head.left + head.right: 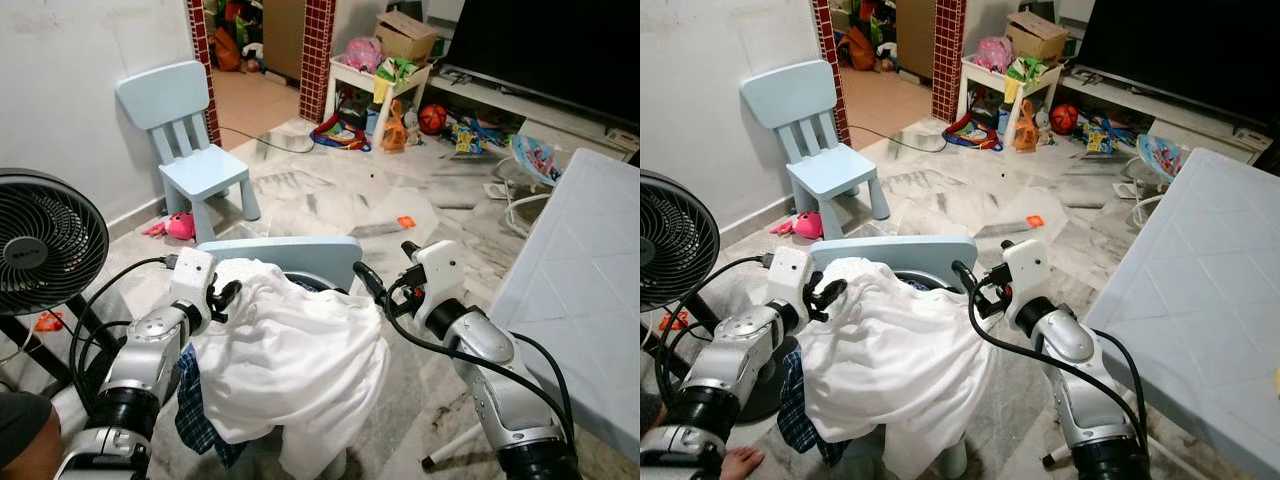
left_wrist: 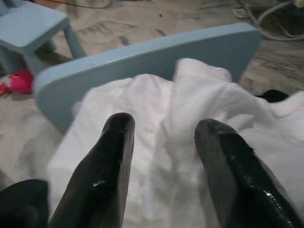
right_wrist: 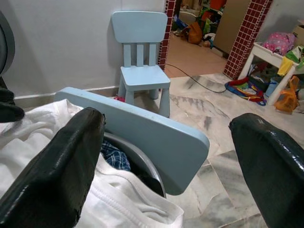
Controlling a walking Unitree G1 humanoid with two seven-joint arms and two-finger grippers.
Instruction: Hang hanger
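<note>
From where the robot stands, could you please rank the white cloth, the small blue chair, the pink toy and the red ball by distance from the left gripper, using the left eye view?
1. White cloth: right at the left gripper, draped below it.
2. Pink toy: on the floor ahead, near the wall.
3. Small blue chair: just behind the toy.
4. Red ball: far across the room, to the right.

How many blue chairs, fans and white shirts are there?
Blue chairs: 2, one by the wall, one under the shirt
Fans: 1
White shirts: 1
Total: 4
</note>
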